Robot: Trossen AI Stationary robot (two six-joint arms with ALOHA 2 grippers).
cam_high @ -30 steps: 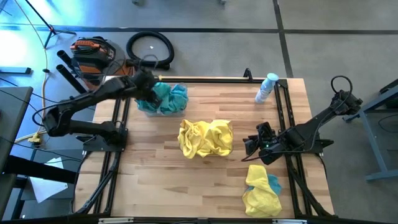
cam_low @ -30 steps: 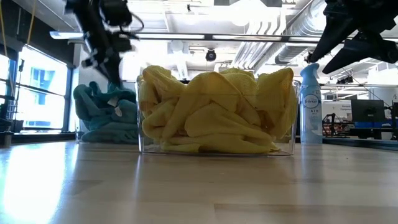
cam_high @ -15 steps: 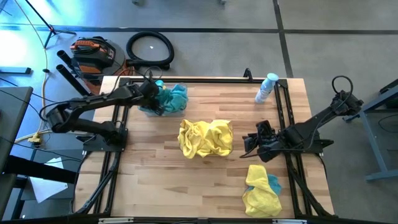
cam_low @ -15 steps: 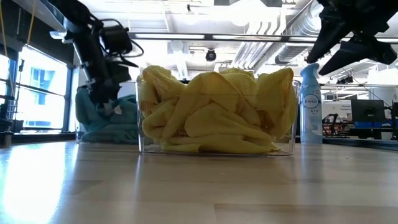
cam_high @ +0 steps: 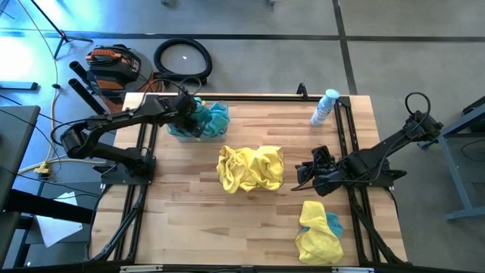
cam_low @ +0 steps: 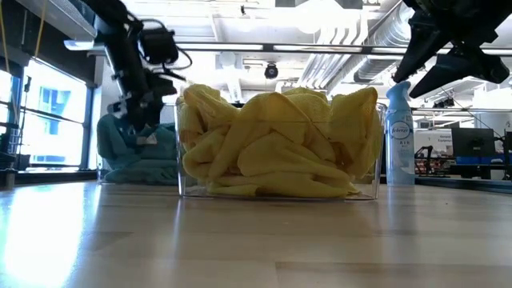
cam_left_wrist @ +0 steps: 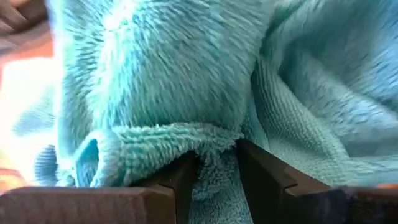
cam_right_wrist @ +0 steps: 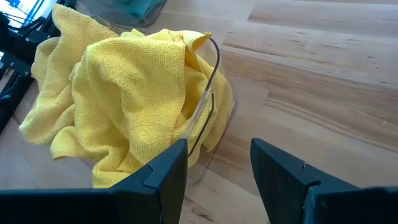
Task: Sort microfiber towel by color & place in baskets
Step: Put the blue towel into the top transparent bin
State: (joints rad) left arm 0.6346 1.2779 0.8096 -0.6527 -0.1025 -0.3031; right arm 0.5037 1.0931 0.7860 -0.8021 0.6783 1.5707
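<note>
Two bins loaded, one mixed heap waiting

Left gripper point(cam_high: 184, 114) down in the far-left basket point(cam_high: 182, 135), pressed into the teal towels point(cam_high: 208, 117). Fingers point(cam_left_wrist: 180, 180) slightly apart with a fold of teal pile still lying between them; whether gripped or loose, cannot tell. Right gripper point(cam_high: 303, 176) raised just beside the centre basket point(cam_right_wrist: 214, 93), jaws apart and holding nothing. Yellow towels point(cam_high: 250, 167) heaped over the rim of that centre basket. Near the front right edge of the table point(cam_high: 189, 220), a loose pile point(cam_high: 318, 231) of yellow cloth with teal showing through. Spray bottle point(cam_high: 324, 106) standing at the far right corner.
</note>
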